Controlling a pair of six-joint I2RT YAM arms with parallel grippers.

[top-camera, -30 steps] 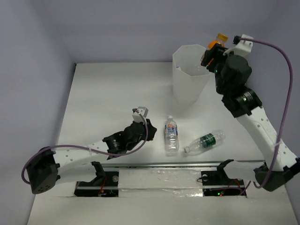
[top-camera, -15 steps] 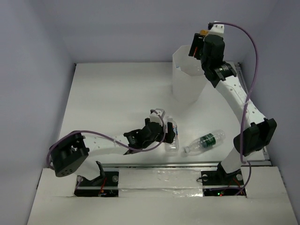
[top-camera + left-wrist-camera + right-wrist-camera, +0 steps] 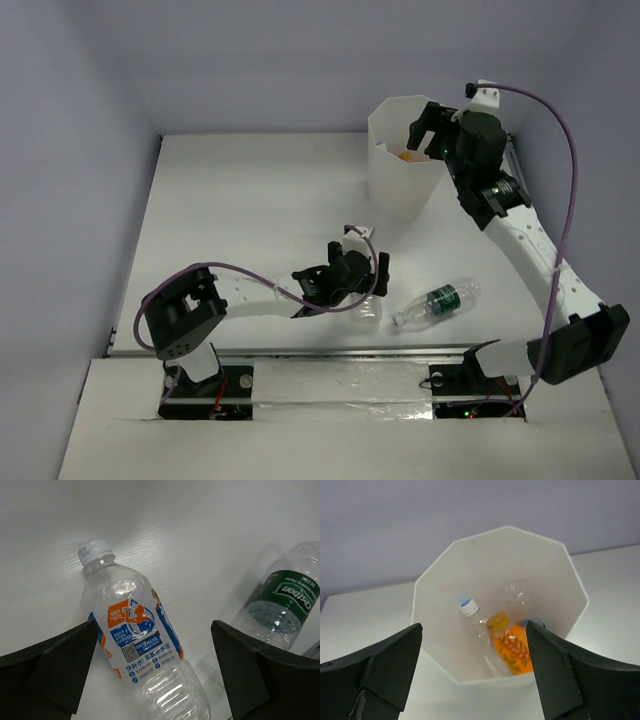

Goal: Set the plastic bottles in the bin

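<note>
Left gripper point(image 3: 153, 625) open wide over a blue-label bottle point(image 3: 137, 645) lying on the white table point(image 3: 200, 525), green-label bottle point(image 3: 280, 605) just beside it, farther back right gripper point(image 3: 472, 625) open above the bin point(image 3: 440, 635), orange bottle point(image 3: 512, 650) and a clear bottle point(image 3: 472, 615) inside the bin.

Two readable labels, both in the left wrist view. Green-labelled bottle point(image 3: 285, 605), just right of the blue-labelled bottle point(image 3: 140, 645): white "C'estbon" on the green band, the line under it is too small to read. Blue-labelled bottle: blue Chinese print on white, roughly 快补水!东鹏补水啦, with a QR code point(image 3: 131, 653) directly above it. Fine print on its orange patch is illegible. Orange bottle point(image 3: 512, 652) in the bin point(image 3: 440, 630): fruit pattern, no legible text.
</note>
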